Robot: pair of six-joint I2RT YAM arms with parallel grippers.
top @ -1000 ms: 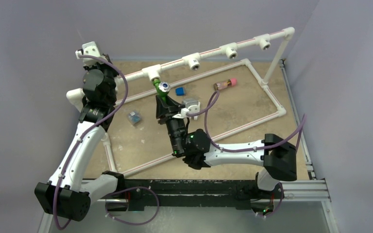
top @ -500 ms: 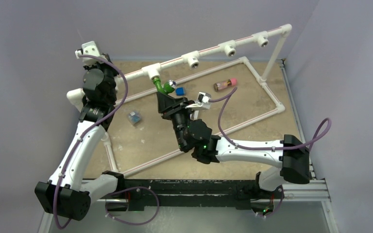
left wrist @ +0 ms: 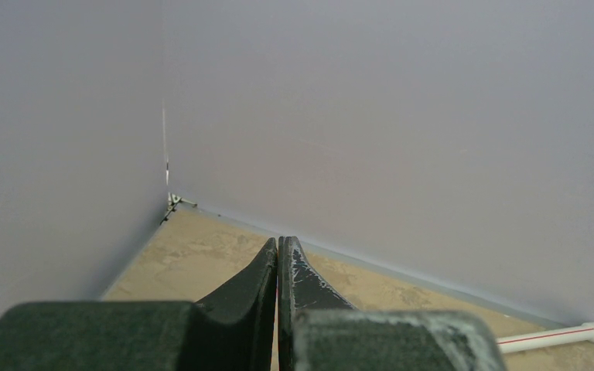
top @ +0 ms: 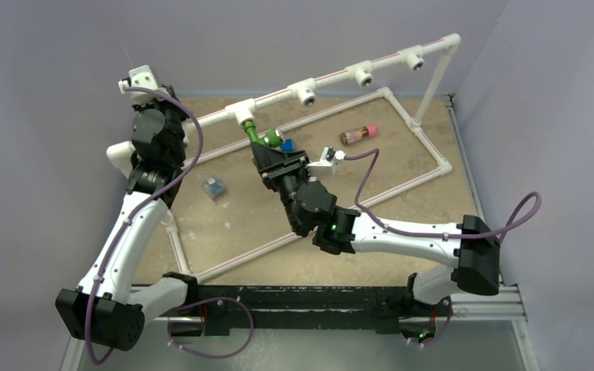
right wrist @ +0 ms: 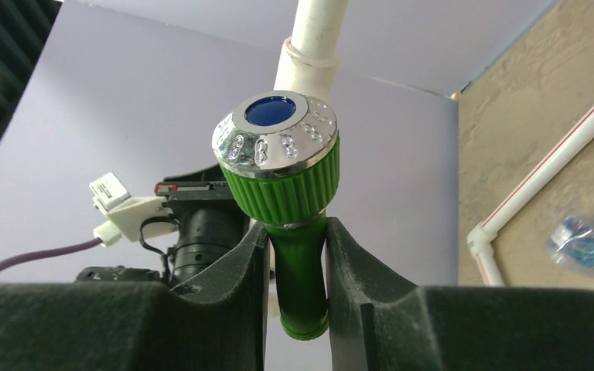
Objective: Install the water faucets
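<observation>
A green water faucet (top: 261, 137) with a chrome knob and blue cap (right wrist: 275, 137) hangs from the leftmost T-fitting (top: 243, 114) of the raised white pipe rail. My right gripper (right wrist: 298, 259) is shut on its green spout (right wrist: 300, 270), and both fingers press its sides. From above, that gripper (top: 269, 151) sits just below the fitting. My left gripper (left wrist: 278, 246) is shut on nothing and points at the back left corner of the enclosure, away from the faucet.
The rail carries further open T-fittings (top: 307, 97) (top: 365, 77) (top: 415, 59). A white pipe frame (top: 425, 143) lies on the board. A blue piece (top: 287, 144), a pink-capped piece (top: 358, 134) and a small blue-grey piece (top: 214, 187) lie loose.
My right wrist has rolled with the faucet held, turning its knob from facing up toward the right. The right elbow swung out to the right. The left arm stayed still.
</observation>
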